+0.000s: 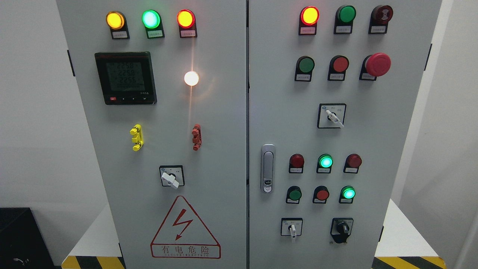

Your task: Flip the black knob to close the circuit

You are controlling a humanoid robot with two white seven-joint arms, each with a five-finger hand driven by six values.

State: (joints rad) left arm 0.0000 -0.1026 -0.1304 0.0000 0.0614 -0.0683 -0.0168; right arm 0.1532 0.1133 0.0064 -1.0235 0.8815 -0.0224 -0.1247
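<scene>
Head view shows us the black knob [341, 228] low on the right cabinet door [373, 134]; neither of our hands appears, so their state is unknown. We judge it small, stiff, best pinched across its raised grip

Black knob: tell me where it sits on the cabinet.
In the head view, the black knob sits at the bottom right of the right door, right of a white-handled switch and below a lit green button.
</scene>
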